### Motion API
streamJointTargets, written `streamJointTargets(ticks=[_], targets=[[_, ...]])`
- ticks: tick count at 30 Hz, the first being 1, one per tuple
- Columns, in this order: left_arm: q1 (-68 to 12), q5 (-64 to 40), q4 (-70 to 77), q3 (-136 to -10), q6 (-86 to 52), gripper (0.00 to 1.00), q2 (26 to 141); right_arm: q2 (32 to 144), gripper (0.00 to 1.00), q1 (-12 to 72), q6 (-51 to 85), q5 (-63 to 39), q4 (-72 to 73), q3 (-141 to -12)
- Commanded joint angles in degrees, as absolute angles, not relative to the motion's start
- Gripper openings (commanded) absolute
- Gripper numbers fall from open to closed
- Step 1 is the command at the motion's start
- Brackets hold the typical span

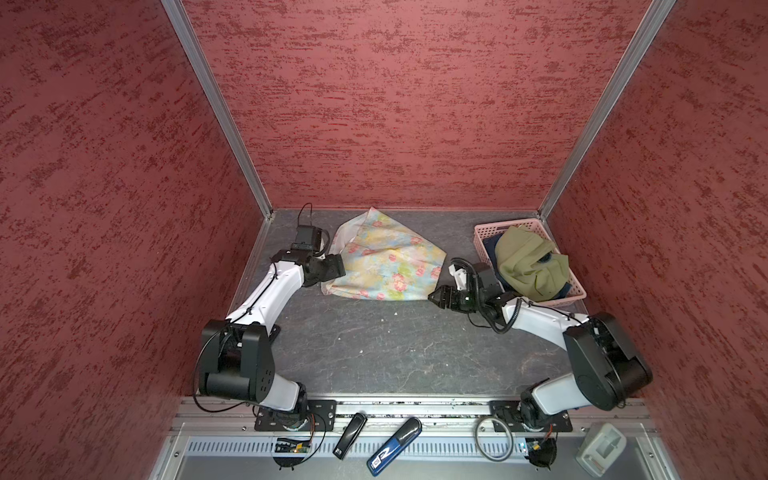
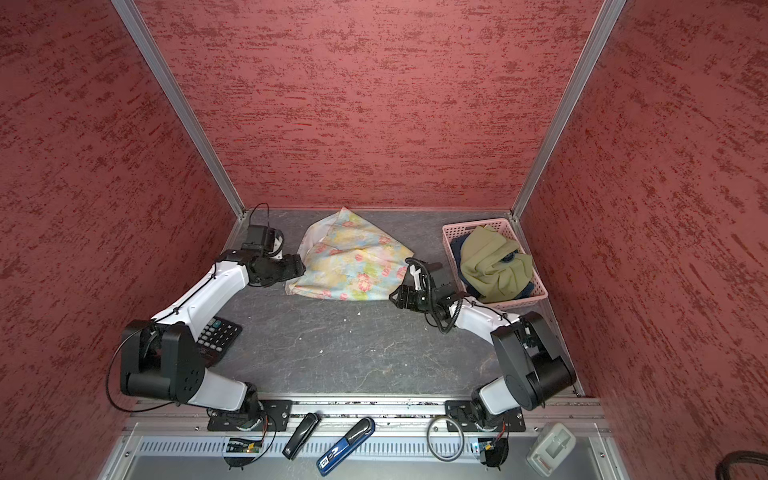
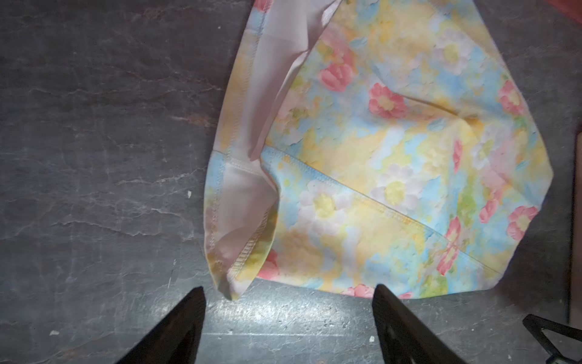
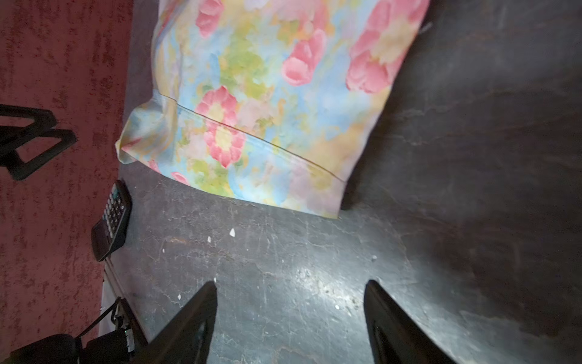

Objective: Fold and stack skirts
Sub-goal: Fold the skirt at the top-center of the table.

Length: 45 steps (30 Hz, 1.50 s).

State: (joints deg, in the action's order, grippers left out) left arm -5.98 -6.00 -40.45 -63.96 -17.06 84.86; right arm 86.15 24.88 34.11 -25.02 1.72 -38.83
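Robot lab test cell — red textured panel walls (image 1: 395,104), aluminium frame (image 1: 218,108), dark slate-look tabletop (image 1: 395,345)

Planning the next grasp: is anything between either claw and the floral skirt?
Nothing visible. In the wrist views, the open left claw is right at the floral skirt's corner. Only bare table lies between the open right claw and its edge.

Both arms out, jaws apart.
Pose: left arm (image 1: 270,299) bent at the elbow, forearm reaching toward the back; left gripper (image 3: 289,288) turned inward, low, fingers spread wide. Opposite, right arm (image 1: 540,322) stretched inward; right gripper (image 4: 290,283) low, fingers likewise spread. Grippers face each other, well apart.
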Motion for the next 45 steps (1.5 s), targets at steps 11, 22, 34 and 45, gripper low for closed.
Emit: streamJointTargets(ticks=[11, 22, 34, 45], targets=[[-5.7, -7.0, -46.8, -63.7, -13.2, 0.82, 83.5, 96.9, 0.63, 27.5, 38.6, -18.6, 30.1, -35.3], [-5.3, -8.7, -45.7, -65.6, -13.2, 0.81, 84.0, 99.9, 0.00, 28.1, 36.2, -17.8, 39.1, -37.1], [-2.5, -16.9, -38.5, -62.3, -16.5, 0.66, 83.8, 89.0, 0.00, 27.2, 29.2, -19.3, 13.2, -52.6], [-6.5, -8.1, -40.4, -60.5, -14.3, 0.53, 86.4, 87.5, 0.00, 23.4, 30.0, -24.2, 8.5, -57.1]])
